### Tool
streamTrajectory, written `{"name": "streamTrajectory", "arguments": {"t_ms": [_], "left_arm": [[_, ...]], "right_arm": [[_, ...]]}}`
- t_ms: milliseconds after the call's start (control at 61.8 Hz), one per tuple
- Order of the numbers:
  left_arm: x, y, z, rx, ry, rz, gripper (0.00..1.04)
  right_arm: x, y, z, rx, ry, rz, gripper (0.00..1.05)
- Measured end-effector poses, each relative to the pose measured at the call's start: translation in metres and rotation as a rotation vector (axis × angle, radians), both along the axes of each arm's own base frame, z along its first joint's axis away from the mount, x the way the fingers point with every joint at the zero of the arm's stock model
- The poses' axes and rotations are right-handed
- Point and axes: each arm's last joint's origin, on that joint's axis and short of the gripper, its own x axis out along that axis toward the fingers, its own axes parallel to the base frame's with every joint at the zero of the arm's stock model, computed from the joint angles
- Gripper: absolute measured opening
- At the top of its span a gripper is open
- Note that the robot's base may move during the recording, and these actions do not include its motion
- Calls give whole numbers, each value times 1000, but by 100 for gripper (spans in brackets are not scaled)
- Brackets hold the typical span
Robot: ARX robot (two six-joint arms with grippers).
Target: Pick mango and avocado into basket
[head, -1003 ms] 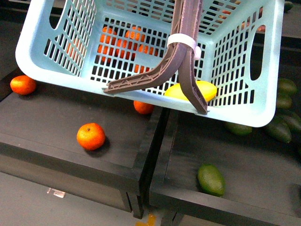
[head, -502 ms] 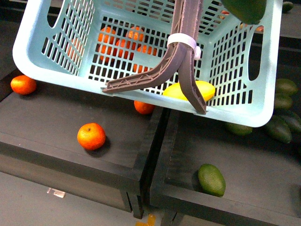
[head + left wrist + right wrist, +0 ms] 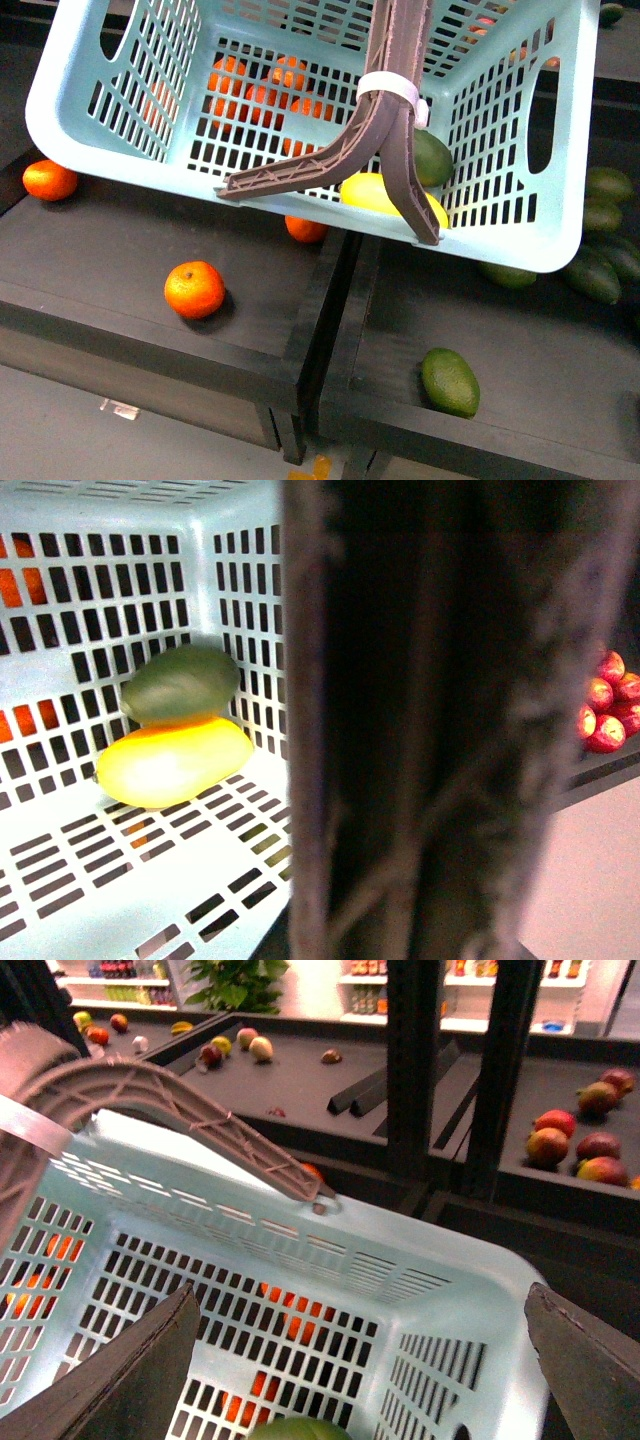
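Right gripper (image 3: 360, 1295) is hovering over the open top of the basket (image 3: 520, 240), fingers (image 3: 140, 1360) spreading wide apart, gripping nothing, both clearing the rim. Left gripper is not showing clearly; the blurred brown handle (image 3: 395, 130) is filling its wrist view, so its grip cannot be told. Basket is hanging tilted above the black shelf (image 3: 120, 250), near rim crossing the divider between two trays. Mango (image 3: 375, 190) is lying inside at the near right corner; avocado (image 3: 432, 158) is resting against it, close to the side wall. Basket floor left of them is lying bare. Oranges (image 3: 194, 289) are sitting on the left tray; spare avocados (image 3: 449, 381) on the right tray.
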Motion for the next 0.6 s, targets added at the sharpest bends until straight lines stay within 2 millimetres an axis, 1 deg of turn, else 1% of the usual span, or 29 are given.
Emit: {"name": "streamTrajectory", "arguments": {"t_ms": [97, 178, 210, 227, 275, 324, 372, 485, 599], "left_arm": [[0, 1, 0, 2, -2, 1, 5], [0, 1, 0, 0, 0, 1, 5], [0, 1, 0, 0, 0, 2, 5], [0, 1, 0, 0, 0, 2, 5], [0, 0, 0, 0, 0, 2, 5], [0, 0, 0, 0, 0, 1, 5], [0, 0, 0, 0, 0, 1, 5], [0, 0, 0, -1, 1, 1, 5], [0, 0, 0, -1, 1, 0, 5]], "right_arm": [[-36, -12, 14, 20, -37, -48, 97], [-64, -18, 14, 34, -39, -77, 97], [-80, -21, 12, 42, -35, -95, 97], [-83, -21, 11, 45, -33, -99, 97], [-103, -23, 6, 53, -27, -115, 97], [-118, -24, 0, 60, -14, -131, 97], [-136, -24, -11, 57, 3, -151, 97], [-170, -28, -35, 65, 38, -218, 97], [-193, -34, -51, 73, 34, -279, 97]]}}
